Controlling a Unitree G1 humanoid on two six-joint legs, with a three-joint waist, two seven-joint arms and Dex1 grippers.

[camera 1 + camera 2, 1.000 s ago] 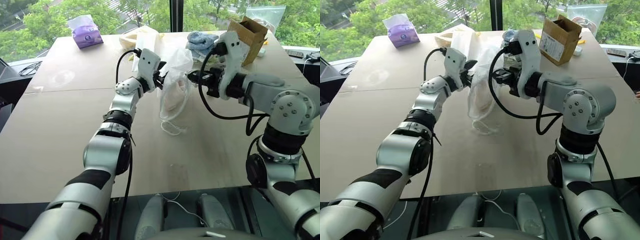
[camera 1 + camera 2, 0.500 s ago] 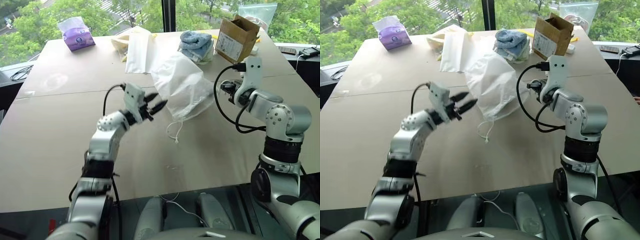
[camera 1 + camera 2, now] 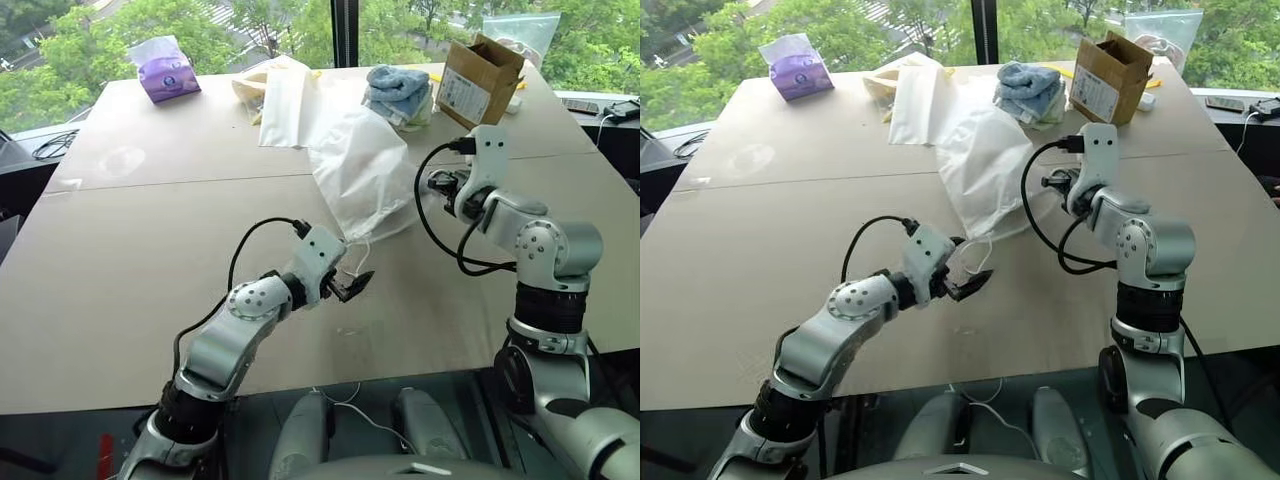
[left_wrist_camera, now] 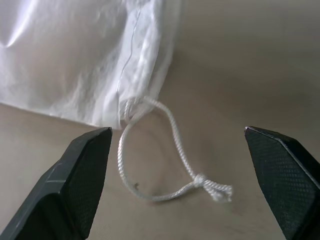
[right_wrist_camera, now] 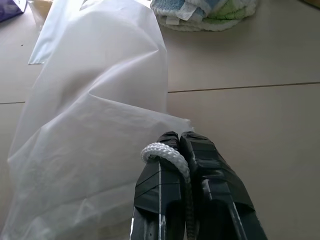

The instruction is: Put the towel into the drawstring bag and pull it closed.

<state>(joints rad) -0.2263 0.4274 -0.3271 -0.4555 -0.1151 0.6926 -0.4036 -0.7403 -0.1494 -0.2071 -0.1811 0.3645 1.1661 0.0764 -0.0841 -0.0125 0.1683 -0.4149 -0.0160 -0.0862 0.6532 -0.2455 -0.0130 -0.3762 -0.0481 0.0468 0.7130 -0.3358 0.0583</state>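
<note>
The drawstring bag (image 3: 365,175) lies on the table (image 3: 130,240) at mid-scene, its long axis running from the far left, where it overlaps a flat white bag (image 3: 285,105), down to its gathered mouth at the near end. A knotted loop of cord (image 4: 165,165) trails out of that mouth onto the bare tabletop, towards the near side.

The left gripper (image 3: 352,288) sits just near of the loop and points at it. In the left wrist view its fingers (image 4: 75,180) stand wide apart with the loop lying between them on the table, untouched; nothing is held. It is plainly the nearer arm to this cord.

The right gripper (image 5: 182,150) is at the bag's right side, its jaws pressed together on a second cord (image 5: 165,154) that curls over the fingertips. So one cord is pinched and the other lies free.

The towel can be made out behind the pouch, beside the box, so it is not inside. The coming move is for the left fingers to close on the loop, then the two arms pull apart.
</note>
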